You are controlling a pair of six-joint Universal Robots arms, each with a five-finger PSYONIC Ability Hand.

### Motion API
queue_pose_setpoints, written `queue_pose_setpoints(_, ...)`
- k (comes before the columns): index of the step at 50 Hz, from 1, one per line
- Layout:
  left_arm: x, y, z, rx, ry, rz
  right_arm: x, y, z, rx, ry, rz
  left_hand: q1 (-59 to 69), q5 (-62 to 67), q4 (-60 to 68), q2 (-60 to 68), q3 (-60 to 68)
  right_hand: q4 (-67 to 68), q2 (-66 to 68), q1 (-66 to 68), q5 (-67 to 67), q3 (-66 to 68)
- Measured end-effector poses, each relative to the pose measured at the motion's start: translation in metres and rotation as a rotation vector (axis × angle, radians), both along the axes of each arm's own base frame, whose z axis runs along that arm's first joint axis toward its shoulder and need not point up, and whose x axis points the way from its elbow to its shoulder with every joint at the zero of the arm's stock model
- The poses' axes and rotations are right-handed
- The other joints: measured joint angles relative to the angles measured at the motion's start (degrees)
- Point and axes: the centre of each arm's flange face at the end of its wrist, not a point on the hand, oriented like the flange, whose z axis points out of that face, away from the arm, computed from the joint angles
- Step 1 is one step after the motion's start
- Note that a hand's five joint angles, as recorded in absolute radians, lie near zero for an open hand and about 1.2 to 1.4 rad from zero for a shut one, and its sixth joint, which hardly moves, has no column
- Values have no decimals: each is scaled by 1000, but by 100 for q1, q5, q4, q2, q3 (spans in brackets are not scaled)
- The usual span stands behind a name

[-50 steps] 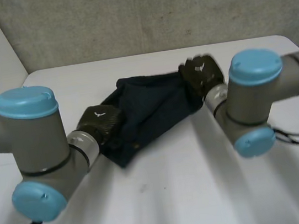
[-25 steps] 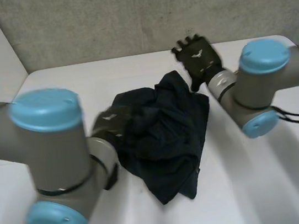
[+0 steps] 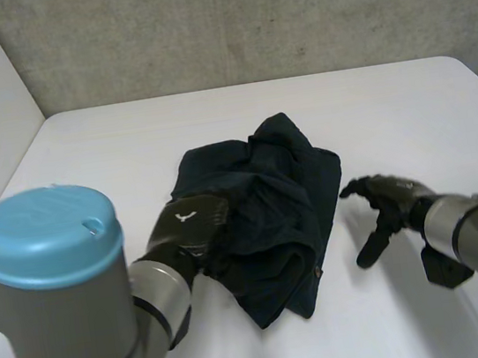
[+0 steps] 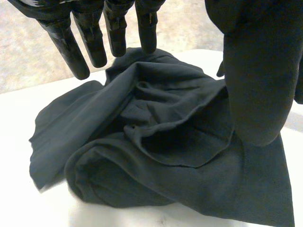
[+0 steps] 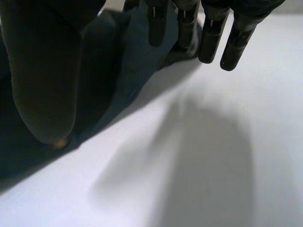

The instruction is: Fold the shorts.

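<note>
Navy shorts (image 3: 265,206), crumpled heap; my left hand (image 3: 188,226) hangs over them, right hand (image 3: 385,201) beside, both uncurled and empty, guess I'm lining up grips.

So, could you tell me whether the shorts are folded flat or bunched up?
Bunched up: the shorts lie on the table in a rumpled heap, with uneven overlapping layers and deep creases.

- Shorts (image 3: 269,201): plain dark navy.
- Table (image 3: 390,113): white.
- Left hand (image 3: 188,224): black, small white mark on its back.
- Right hand (image 3: 389,198): black.
- Arms (image 3: 83,334): grey, light-blue caps.
- Wall (image 3: 243,18): mottled grey.
</note>
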Motion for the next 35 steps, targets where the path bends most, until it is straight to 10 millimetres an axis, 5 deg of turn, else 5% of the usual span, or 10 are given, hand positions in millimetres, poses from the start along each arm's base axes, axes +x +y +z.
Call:
queue_pose_setpoints(14,-37,-2,-30,-241,-161,-162,7,22,-22,24,-80,32,33,62,29,37,25,0,0,0,1,14)
queue_pose_setpoints(20,-43,-5,-39,-264,-201,-178,23,31,-25,27,-120,67,1307,1270,1184,1192,1154,-1,0,-13,-14,8)
queue_pose_setpoints(22,-44,-8,-41,-269,-208,-178,34,35,-26,19,-137,89,3744,3549,3516,3589,3486,0,0,-10,-11,13)
queue_pose_setpoints(24,-44,-9,-41,-272,-207,-176,39,36,-26,14,-144,100,4456,4350,4318,4365,4281,0,0,-5,-6,14)
queue_pose_setpoints(29,-43,-12,-37,-281,-197,-161,55,39,-30,10,-160,114,4913,5115,5278,5267,5195,0,1,0,0,15)
queue_pose_setpoints(33,-39,-18,-31,-292,-190,-128,64,39,-36,13,-157,103,4913,5115,5328,5296,5228,1580,1773,1389,1482,1700)
queue_pose_setpoints(35,-35,-22,-26,-301,-185,-103,68,37,-40,15,-150,88,4913,5115,5328,5296,5228,3638,3801,3007,3270,3664)
